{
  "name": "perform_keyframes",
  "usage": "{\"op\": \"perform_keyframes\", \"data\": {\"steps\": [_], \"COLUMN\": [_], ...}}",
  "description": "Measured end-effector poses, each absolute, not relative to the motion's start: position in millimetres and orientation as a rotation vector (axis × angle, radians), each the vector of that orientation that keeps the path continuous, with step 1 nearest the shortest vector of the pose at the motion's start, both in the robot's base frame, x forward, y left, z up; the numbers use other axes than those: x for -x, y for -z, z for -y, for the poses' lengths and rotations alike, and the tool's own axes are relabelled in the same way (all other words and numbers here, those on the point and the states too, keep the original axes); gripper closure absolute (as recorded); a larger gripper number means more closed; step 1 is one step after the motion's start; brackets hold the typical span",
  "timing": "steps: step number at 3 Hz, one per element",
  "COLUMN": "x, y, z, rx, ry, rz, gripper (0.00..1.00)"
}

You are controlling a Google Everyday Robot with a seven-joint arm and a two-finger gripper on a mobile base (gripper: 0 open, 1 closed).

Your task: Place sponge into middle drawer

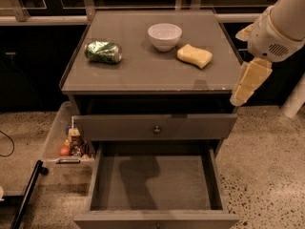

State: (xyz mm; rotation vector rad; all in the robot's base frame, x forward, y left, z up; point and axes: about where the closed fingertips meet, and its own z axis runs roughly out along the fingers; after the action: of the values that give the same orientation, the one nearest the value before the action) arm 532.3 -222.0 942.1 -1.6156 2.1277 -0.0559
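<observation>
The pale-yellow sponge lies on the cabinet top at the right, just right of the white bowl. The middle drawer is pulled out wide at the bottom of the view, and its dark bottom is bare. My gripper hangs off the cabinet's right edge, below and to the right of the sponge and apart from it. It holds nothing that I can see.
A shiny green can lies on its side at the left of the cabinet top. A shut drawer front with a small brass knob sits above the open drawer. A clear bin with small items stands on the floor at the left.
</observation>
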Motion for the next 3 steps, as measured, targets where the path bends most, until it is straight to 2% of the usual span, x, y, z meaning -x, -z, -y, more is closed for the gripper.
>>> {"op": "perform_keyframes", "data": {"steps": [1,3], "x": [-565.9,-571.9], "y": [-935.0,-930.2], "z": [218.9,219.1], "rx": [1.675,1.636], "ry": [0.078,0.07], "rz": [-2.012,-2.009], "gripper": [0.0,0.0]}}
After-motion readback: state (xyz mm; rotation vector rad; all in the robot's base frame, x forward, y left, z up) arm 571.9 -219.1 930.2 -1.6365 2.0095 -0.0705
